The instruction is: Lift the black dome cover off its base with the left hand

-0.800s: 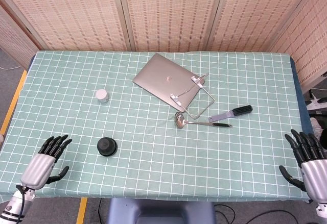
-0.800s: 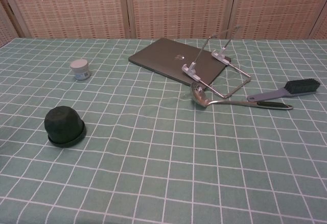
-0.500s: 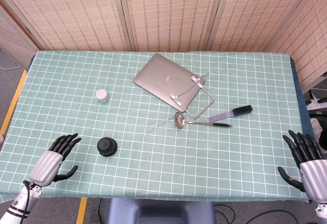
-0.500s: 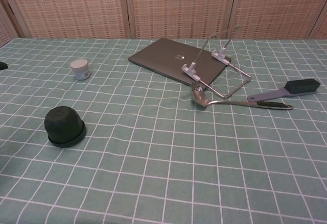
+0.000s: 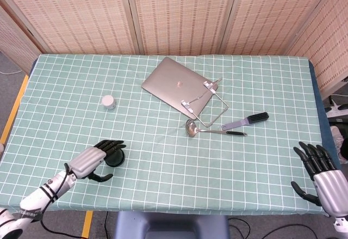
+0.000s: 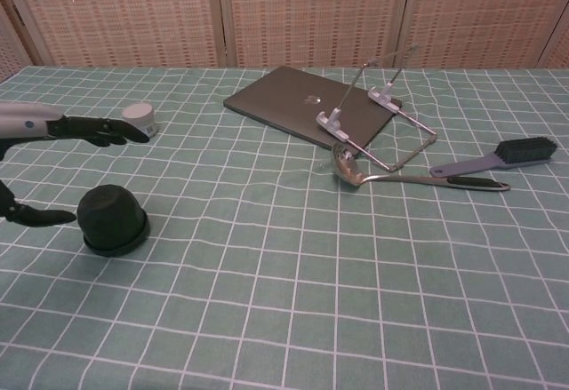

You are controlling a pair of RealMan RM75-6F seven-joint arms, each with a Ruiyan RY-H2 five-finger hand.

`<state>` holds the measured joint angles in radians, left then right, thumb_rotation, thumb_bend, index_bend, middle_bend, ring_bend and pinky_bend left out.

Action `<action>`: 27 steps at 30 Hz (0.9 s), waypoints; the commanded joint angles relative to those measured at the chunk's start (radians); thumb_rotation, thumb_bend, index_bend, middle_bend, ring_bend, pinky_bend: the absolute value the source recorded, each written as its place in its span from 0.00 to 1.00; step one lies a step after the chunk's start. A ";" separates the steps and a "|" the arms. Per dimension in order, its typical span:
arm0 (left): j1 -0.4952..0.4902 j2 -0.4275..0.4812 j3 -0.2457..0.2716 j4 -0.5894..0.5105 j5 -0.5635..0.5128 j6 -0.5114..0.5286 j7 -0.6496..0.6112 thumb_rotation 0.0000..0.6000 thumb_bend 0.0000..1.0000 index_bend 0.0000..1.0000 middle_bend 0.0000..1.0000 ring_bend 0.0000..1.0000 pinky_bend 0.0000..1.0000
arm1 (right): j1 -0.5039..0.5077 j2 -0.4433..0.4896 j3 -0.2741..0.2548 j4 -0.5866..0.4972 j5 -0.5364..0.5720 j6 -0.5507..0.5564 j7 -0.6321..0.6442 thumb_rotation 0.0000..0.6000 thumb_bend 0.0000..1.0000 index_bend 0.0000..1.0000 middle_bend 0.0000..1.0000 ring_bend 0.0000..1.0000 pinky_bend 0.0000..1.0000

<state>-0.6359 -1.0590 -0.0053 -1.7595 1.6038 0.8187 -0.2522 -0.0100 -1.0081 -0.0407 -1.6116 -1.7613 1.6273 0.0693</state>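
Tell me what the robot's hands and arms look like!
Both hands have black fingers and a smooth silver-grey back, like a shiny glove. The left hand joins a slim pale wrist and forearm with dark bands, and a thin black cable trails beside it. The right hand looks just the same, with a silver back and a grey cuff at the wrist.

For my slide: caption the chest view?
Left hand open around the black dome cover, not yet gripping.
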 commanded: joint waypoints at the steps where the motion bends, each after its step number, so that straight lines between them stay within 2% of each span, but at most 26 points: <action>1: -0.106 -0.024 -0.047 -0.013 -0.146 -0.158 0.137 1.00 0.31 0.00 0.00 0.00 0.07 | 0.008 0.005 -0.002 -0.002 0.006 -0.016 0.001 1.00 0.22 0.00 0.00 0.00 0.00; 6: -0.172 -0.058 -0.048 0.022 -0.288 -0.252 0.305 1.00 0.30 0.00 0.00 0.00 0.07 | 0.009 0.013 0.003 -0.006 0.021 -0.015 0.022 1.00 0.22 0.00 0.00 0.00 0.00; 10: -0.235 -0.090 -0.034 0.046 -0.441 -0.305 0.421 1.00 0.30 0.00 0.00 0.00 0.07 | 0.012 0.015 0.005 -0.003 0.031 -0.023 0.023 1.00 0.22 0.00 0.00 0.00 0.00; 16: -0.310 -0.115 0.004 0.046 -0.603 -0.315 0.523 1.00 0.29 0.00 0.00 0.00 0.08 | 0.019 0.013 0.006 -0.005 0.039 -0.039 0.009 1.00 0.22 0.00 0.00 0.00 0.00; 27: -0.407 -0.162 0.093 0.074 -0.785 -0.275 0.639 1.00 0.29 0.00 0.00 0.00 0.12 | 0.022 0.014 0.007 -0.004 0.045 -0.041 0.024 1.00 0.22 0.00 0.00 0.00 0.00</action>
<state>-1.0289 -1.2105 0.0741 -1.6937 0.8362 0.5346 0.3728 0.0125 -0.9938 -0.0339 -1.6157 -1.7166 1.5858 0.0930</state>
